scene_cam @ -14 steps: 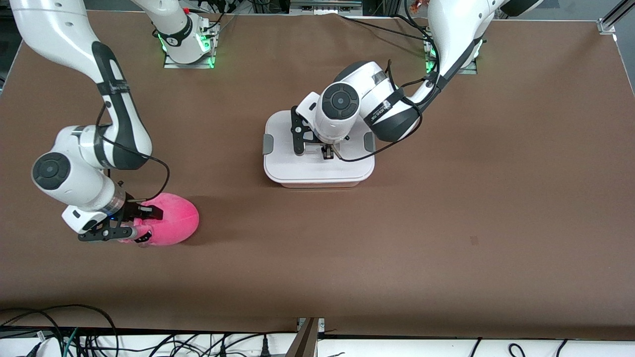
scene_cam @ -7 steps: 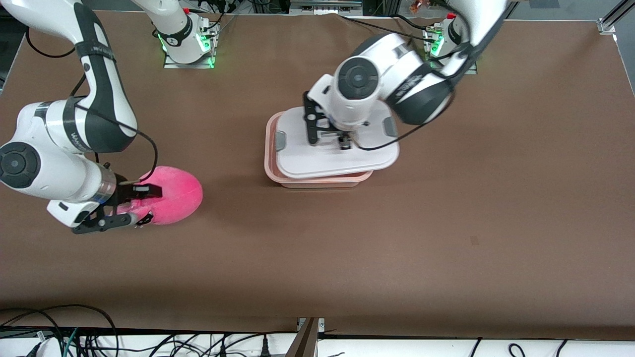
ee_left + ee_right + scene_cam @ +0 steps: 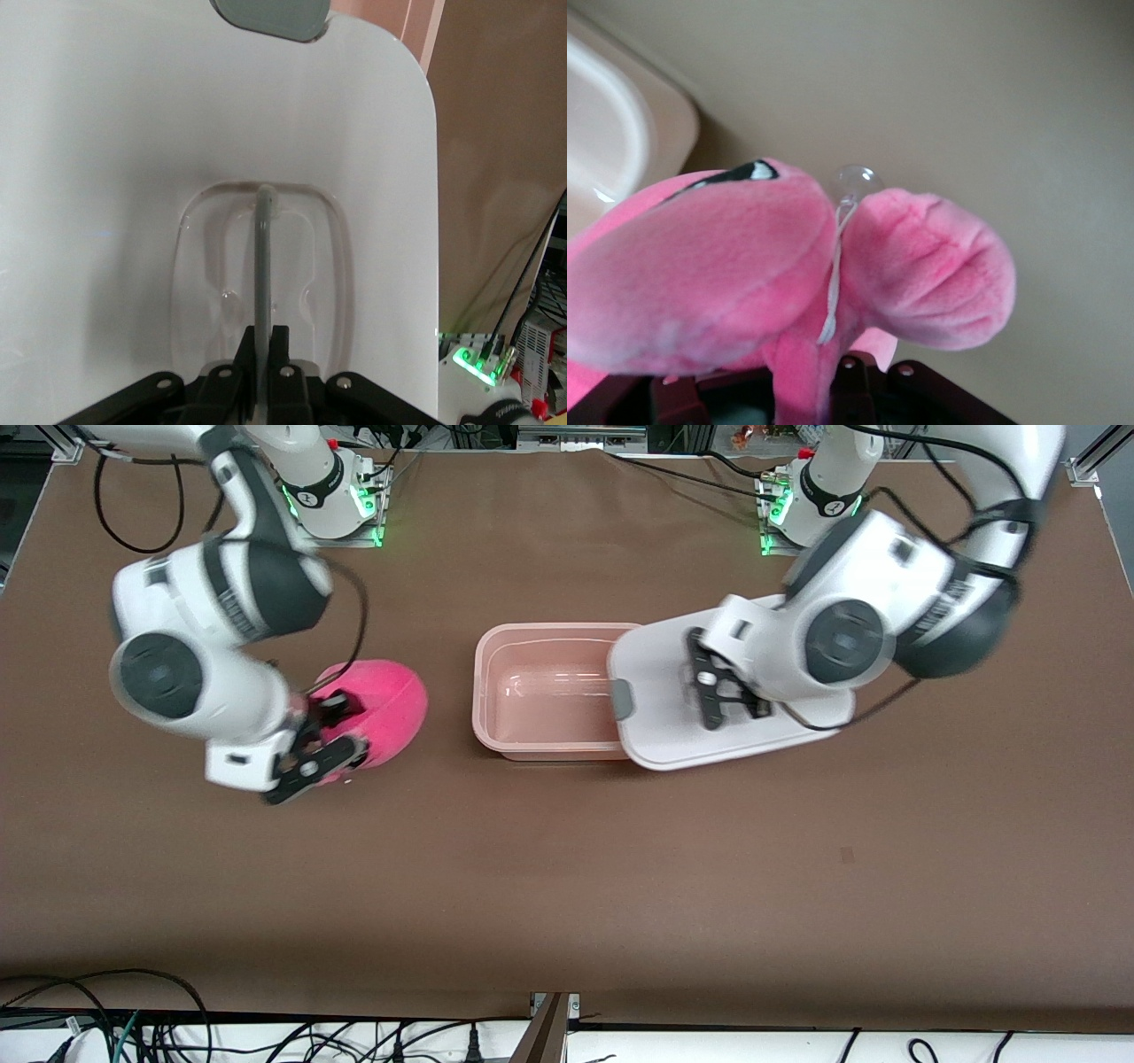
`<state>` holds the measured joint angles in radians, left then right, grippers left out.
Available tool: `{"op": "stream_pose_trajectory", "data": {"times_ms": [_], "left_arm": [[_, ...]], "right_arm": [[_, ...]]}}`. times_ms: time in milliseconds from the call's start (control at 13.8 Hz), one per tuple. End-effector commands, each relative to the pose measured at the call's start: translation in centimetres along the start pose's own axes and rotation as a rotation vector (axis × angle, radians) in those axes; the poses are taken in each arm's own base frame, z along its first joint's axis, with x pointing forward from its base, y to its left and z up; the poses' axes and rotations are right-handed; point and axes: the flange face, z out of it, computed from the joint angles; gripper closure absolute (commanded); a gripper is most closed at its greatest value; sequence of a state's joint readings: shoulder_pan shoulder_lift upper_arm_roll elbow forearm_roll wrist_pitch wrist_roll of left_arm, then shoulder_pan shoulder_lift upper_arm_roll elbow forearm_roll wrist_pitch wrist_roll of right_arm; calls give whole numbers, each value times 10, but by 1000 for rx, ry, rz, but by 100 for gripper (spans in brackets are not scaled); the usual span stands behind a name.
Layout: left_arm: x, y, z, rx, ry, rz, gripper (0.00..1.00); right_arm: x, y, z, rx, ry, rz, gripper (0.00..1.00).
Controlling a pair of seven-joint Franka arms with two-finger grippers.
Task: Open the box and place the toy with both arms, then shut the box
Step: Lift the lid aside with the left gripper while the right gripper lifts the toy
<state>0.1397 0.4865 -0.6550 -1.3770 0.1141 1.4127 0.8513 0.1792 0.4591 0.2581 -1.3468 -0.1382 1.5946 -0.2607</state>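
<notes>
**Lid off, toy lifted toward the box**

Since a second ago your box (image 3: 549,691) has been uncovered: its lid (image 3: 656,735) now hangs over the tub's edge toward the left arm's end, the left hand (image 3: 722,691) clenched on the clear handle (image 3: 264,257). Your right hand (image 3: 323,735) grips the toy (image 3: 390,700) over the table (image 3: 567,886), beside the box.

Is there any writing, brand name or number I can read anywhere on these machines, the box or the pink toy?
None can be read.
Right arm: pale lettering on its dark band, too blurred to read.
Left arm: pale lettering on its dark band, too blurred to read.
Lid, tub and toy: no writing shows.
</notes>
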Motion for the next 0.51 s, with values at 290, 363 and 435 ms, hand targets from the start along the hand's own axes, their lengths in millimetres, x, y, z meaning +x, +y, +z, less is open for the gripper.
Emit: {"op": "stream_pose_trajectory", "data": {"times_ms": [290, 363, 435], "left_arm": [[-109, -31, -31, 70, -86, 111, 100], [-115, -34, -33, 89, -115, 112, 100], [-118, -36, -34, 103, -143, 128, 100]], "right_arm": [[47, -199, 10, -253, -27, -292, 100], [51, -214, 13, -261, -7, -296, 100], [56, -221, 20, -276, -3, -285, 100]]}}
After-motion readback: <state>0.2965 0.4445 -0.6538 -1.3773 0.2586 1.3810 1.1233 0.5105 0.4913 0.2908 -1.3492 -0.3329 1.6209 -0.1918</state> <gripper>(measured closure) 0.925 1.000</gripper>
